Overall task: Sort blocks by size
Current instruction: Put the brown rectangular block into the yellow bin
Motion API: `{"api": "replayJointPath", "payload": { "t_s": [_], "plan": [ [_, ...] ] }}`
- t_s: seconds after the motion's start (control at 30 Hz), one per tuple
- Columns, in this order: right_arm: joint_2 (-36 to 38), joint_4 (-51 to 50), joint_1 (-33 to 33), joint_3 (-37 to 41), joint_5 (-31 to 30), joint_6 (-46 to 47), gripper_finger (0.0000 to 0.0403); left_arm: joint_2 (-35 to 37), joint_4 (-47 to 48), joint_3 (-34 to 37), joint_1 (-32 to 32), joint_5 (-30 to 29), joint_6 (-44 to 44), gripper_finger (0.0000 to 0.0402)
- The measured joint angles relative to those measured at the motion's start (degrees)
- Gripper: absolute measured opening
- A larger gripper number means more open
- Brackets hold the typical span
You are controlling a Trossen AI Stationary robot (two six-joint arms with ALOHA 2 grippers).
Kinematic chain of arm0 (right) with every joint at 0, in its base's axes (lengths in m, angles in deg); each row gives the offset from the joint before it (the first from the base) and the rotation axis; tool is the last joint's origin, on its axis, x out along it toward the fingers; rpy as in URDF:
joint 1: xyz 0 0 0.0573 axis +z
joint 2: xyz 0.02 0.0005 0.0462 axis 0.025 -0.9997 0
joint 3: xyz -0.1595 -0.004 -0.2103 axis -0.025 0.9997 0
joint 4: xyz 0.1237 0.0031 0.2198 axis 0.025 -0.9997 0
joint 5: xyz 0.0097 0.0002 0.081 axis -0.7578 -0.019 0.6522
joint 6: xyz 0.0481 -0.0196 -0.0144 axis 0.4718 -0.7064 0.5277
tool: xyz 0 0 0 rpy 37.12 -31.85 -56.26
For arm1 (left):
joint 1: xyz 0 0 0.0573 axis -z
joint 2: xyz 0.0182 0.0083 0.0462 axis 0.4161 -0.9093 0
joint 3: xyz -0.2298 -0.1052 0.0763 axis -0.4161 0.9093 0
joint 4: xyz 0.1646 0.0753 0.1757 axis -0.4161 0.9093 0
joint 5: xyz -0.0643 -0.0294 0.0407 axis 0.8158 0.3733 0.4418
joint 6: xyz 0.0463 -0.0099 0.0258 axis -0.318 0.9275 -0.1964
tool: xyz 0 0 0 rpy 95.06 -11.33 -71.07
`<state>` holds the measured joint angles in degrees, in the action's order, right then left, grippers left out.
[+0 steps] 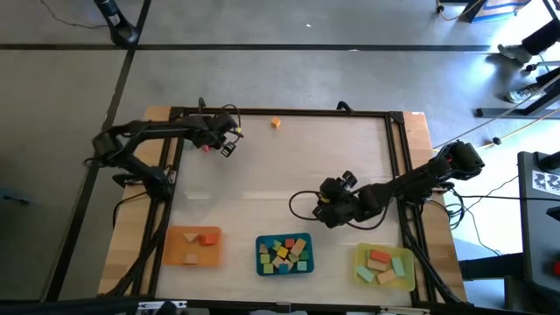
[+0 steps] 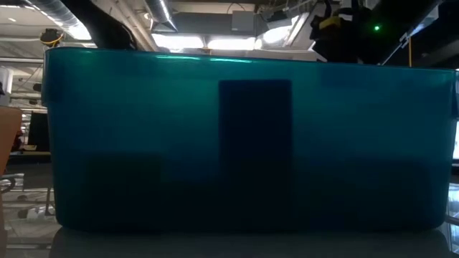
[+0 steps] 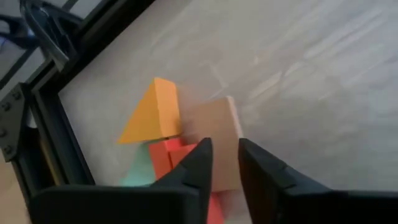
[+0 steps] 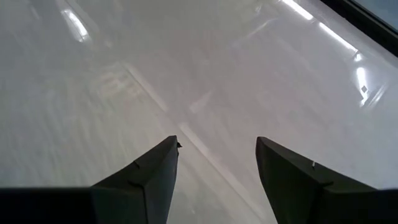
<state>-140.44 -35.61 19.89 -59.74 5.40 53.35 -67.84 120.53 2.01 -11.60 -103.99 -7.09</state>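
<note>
A small pile of blocks lies at the table's far left: an orange wedge (image 3: 155, 111), a red block (image 3: 166, 155), a mint block (image 3: 137, 173) and a tan block (image 3: 214, 124). My left gripper (image 3: 225, 143) (image 1: 226, 142) slants down over the tan block, its fingers a narrow gap apart. A lone orange block (image 1: 276, 123) sits near the far edge. My right gripper (image 4: 217, 143) (image 1: 325, 214) stands open over bare table, right of the middle. My left gripper stands over the tan block's near part (image 3: 225, 171), which shows through the gap between the fingers. The block is wider than that gap. Whether the fingertips touch it, I cannot tell.
Along the near edge stand an orange tray (image 1: 179, 255) with a few blocks, a teal tray (image 1: 260, 254) with several mixed blocks, and a yellow tray (image 1: 360, 269) with several. The teal tray's wall (image 2: 143, 143) fills the low view. A black frame (image 1: 280, 112) rims the table.
</note>
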Motion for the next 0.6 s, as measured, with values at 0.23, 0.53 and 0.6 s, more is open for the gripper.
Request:
{"api": "replayJointPath", "payload": {
  "t_s": [0.23, 0.53, 0.6],
  "plan": [
    [0.0, 0.3, 0.0, 0.0, 0.0, 0.0, 0.0214, -4.9, -0.9, 0.0, -1.4, -0.7, -0.8, 0.0013],
    [0.0, 0.3, 0.0, 0.0, 0.0, 0.0, 0.0214, -5.0, -1.8, -0.1, 3.4, 2.4, -3.4, 0.0003],
    [0.0, 0.3, 0.0, 0.0, -0.1, 0.0, 0.0214, -4.4, -1.9, 0.0, 6.0, 3.2, -3.5, 0.0003]
  ]
}}
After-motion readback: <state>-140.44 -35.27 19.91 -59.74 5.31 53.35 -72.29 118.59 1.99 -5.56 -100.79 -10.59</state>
